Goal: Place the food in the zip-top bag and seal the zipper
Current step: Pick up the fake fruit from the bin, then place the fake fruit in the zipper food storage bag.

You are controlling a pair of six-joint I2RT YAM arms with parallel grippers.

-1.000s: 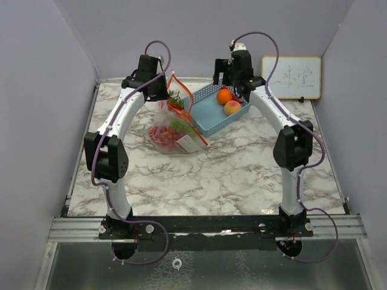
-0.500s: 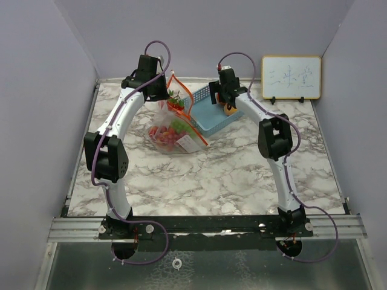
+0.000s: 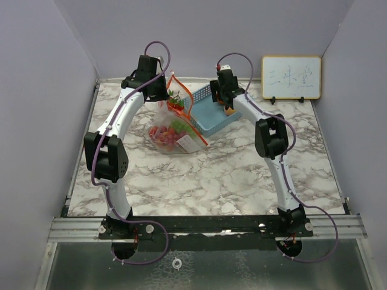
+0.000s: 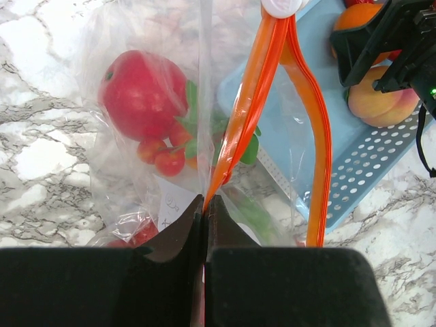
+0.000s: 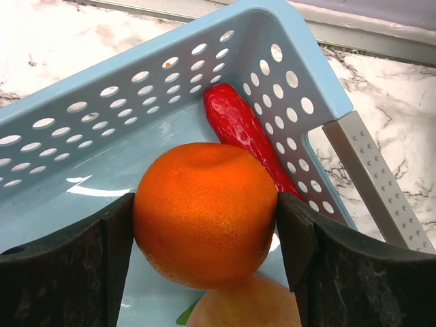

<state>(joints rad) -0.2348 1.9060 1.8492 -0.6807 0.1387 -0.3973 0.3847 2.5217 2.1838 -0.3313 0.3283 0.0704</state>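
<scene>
My left gripper (image 4: 204,204) is shut on one orange-red zipper (image 4: 242,116) strip of the clear zip-top bag (image 4: 122,184) and holds that side of the mouth up; the other strip bows away, so the mouth is open. Inside the bag are a red apple (image 4: 143,95), small red pieces and green bits. My right gripper (image 5: 204,228) is down in the blue lattice basket (image 5: 136,102), its fingers (image 5: 102,255) pressed on both sides of the orange (image 5: 204,204). A peach (image 5: 245,306) lies just below it and a long red piece (image 5: 242,129) behind.
In the top view the bag (image 3: 172,130) lies left of the basket (image 3: 205,115) at the back of the marble table. A small whiteboard (image 3: 291,77) stands at the back right. Purple walls close in both sides.
My right arm has swung down from above the basket's far end into the basket, and its fingers now close on the orange. The left arm and bag have not moved.
</scene>
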